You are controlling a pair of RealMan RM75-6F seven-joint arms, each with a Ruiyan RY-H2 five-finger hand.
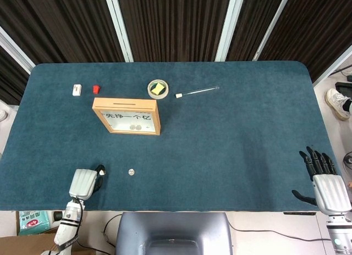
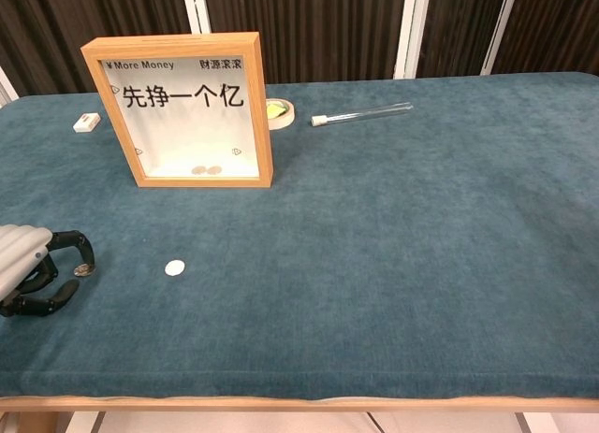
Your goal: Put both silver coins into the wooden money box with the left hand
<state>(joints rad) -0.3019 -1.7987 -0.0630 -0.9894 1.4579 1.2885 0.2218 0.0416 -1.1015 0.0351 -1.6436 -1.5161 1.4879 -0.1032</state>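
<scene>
— So where are the coins lying?
— One silver coin (image 2: 174, 267) is lying flat on the blue table (image 2: 393, 246), low on the left. The other coin (image 2: 85, 270) is sitting right under a curled fingertip (image 2: 82, 253) of the left hand (image 2: 28, 269); whether it is pinched, I cannot tell.
— And the box?
— The wooden money box (image 2: 186, 110) is standing upright, upper left.
— The right hand (image 1: 325, 180)?
— Lower right, fingers spreading apart, holding nothing.

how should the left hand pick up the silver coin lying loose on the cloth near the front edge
Take the small round silver coin by its rim, pinched at opposite edges, coming straight down from above. It lies flat on the blue cloth table with nothing beside it, so no face is free to grab. The left hand, just to the coin's left, appears already busy with another coin at its fingers.
</scene>
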